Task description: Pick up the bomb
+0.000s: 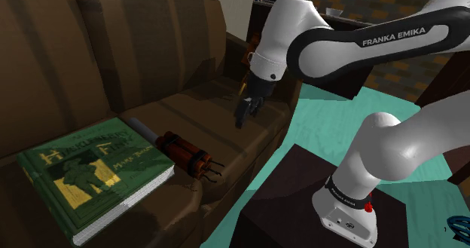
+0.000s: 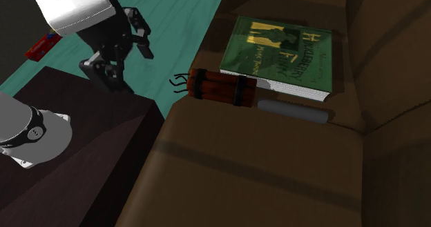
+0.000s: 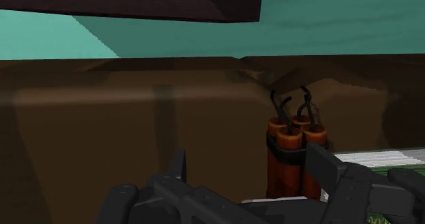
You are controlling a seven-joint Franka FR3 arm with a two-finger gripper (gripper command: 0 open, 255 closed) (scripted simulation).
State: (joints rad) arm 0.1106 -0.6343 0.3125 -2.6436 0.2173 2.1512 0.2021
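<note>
Nearest the shoulder camera lies a green hardback book (image 1: 94, 171), flat on the seat of a brown sofa (image 1: 151, 28) at the end of the seat, its front corner reaching the front edge. Just beside the book, on the side toward the middle of the seat, lies the bomb (image 1: 184, 154): a bundle of red-brown sticks bound by two dark bands. It rests on its side close to the seat's front edge, and its black wires curl out over that edge. Behind it, toward the backrest, a grey cylinder (image 1: 141, 128) lies along the book's side; whether it touches the bomb cannot be told.

Farther along the seat the black gripper (image 1: 242, 118) hangs in the air above the next cushion, apart from the bomb and touching nothing. Its jaws are spread, with nothing between them. From the wrist camera the bomb shows mostly through the gap, partly behind one finger (image 3: 327, 168).

Off the sofa's front edge stands the dark stand (image 1: 294, 201) carrying the white arm, on a teal floor (image 1: 339, 118).
</note>
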